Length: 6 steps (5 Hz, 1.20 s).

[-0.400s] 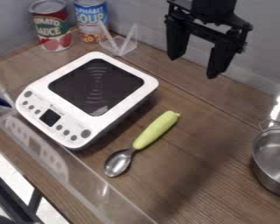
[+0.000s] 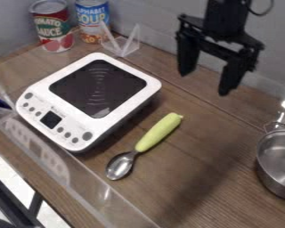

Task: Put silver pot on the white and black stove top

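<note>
The single-burner cooktop (image 2: 95,94) is positioned left of the green-handled spoon (image 2: 142,149); the steel pot (image 2: 276,162) sits at right.

Brown wooden boards (image 2: 210,160) were seen, with a pale wall (image 2: 157,27) behind them. A clear, glossy edge (image 2: 79,183) was seen along the lower left. The surface was lit softly, and a faint shadow was cast across the boards toward the bottom.
</note>
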### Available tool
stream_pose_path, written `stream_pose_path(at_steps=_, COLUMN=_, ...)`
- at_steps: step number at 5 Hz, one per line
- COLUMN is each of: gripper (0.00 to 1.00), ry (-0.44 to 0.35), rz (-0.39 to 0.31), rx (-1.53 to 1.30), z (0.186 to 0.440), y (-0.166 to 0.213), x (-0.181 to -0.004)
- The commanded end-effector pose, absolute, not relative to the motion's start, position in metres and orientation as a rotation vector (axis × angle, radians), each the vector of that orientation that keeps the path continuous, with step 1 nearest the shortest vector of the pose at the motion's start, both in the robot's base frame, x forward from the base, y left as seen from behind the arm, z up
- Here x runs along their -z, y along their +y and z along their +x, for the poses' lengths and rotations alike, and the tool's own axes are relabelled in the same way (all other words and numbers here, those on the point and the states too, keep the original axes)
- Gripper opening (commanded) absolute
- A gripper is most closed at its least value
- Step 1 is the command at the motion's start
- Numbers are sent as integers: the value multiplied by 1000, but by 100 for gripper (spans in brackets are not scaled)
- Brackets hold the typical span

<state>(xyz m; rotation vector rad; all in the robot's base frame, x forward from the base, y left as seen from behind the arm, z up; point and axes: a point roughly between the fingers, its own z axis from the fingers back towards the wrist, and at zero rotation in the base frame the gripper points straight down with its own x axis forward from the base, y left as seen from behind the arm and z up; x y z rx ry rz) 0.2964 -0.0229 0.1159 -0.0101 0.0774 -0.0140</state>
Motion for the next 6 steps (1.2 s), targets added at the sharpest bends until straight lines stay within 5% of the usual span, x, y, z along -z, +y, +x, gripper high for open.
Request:
stream_pose_path(at_steps=1, gripper=100, ry=24, rz=-21, rx=8, z=304, y=-56, x=-117)
stream_pose_path(at_steps=4, gripper=100, ry=-38, rz=-33, rx=2, z=325, y=-147, x=-85)
stream_pose_path(at_steps=6, gripper=100, ry=-17, rz=-24, rx=-17, z=330, y=-150, x=-62)
